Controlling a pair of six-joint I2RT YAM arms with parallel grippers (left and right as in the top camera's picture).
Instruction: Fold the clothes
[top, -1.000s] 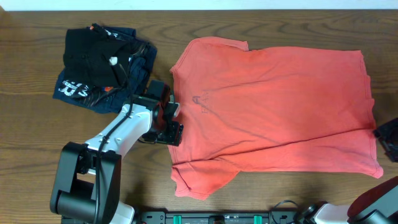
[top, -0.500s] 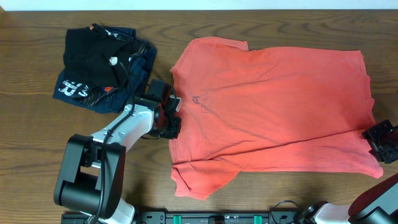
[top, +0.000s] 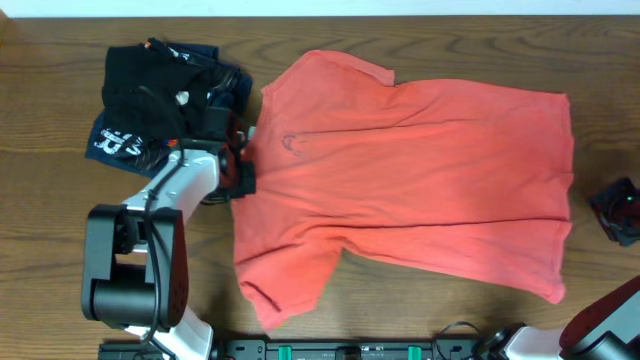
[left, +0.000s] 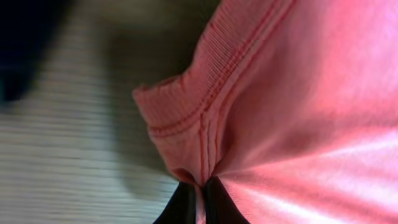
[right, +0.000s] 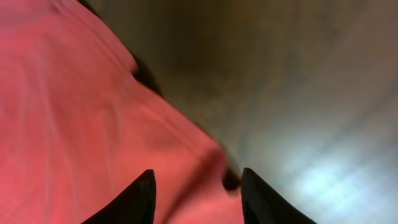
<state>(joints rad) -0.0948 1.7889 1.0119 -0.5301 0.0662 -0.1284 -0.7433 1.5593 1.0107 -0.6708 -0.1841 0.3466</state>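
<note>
Folding had barely begun, as I judged it. The T-shirt (top: 420, 170) lay spread flat across the middle of the table (top: 60, 230), collar toward the left edge and hem toward the right edge. Both sleeves were out and no fold had been made, so every fold was left to do.

The left gripper (top: 240, 165) was clenched on the ribbed collar, and the left wrist view showed the cloth pinched between its closed tips. The right gripper (top: 620, 208) hung near the right edge, just off the hem. Its fingers were spread apart and held nothing.

There was one red T-shirt. Two other garments made a pile at the far left corner, a black garment (top: 145, 85) lying over a navy garment (top: 115, 140) with white lettering. Two grippers were in view.
</note>
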